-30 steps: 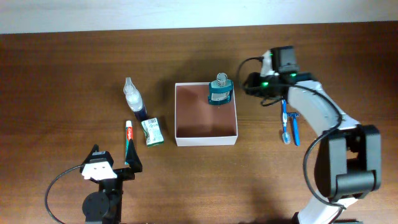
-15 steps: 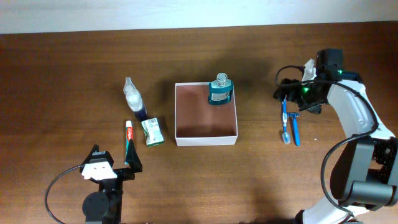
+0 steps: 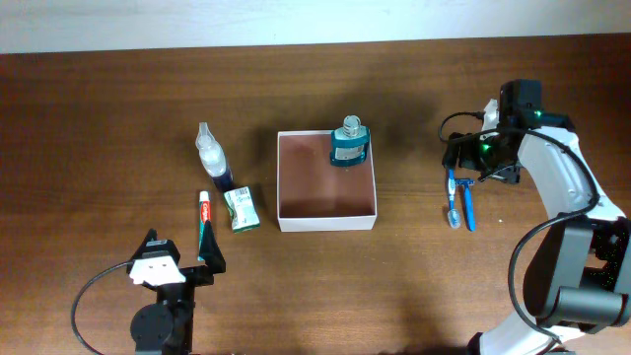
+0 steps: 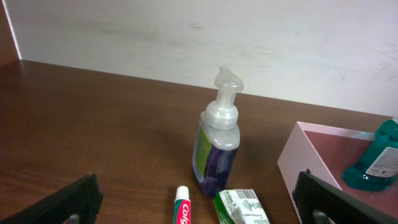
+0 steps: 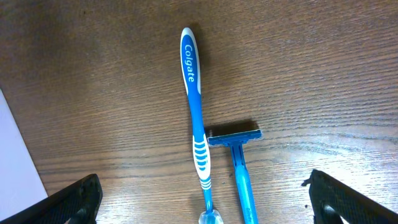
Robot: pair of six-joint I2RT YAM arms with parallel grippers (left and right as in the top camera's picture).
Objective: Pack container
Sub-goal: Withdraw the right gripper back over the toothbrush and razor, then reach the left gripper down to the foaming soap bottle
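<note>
Wooden table (image 5: 93, 62) — Colgate toothbrush (image 5: 196, 124) beside razor (image 5: 239, 155).

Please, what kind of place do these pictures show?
Probably a robot test bench, not a home: a bare wooden table against a plain white wall, robot arms mounted at it, and toiletries such as a toothbrush and a razor laid out near a container.
</note>
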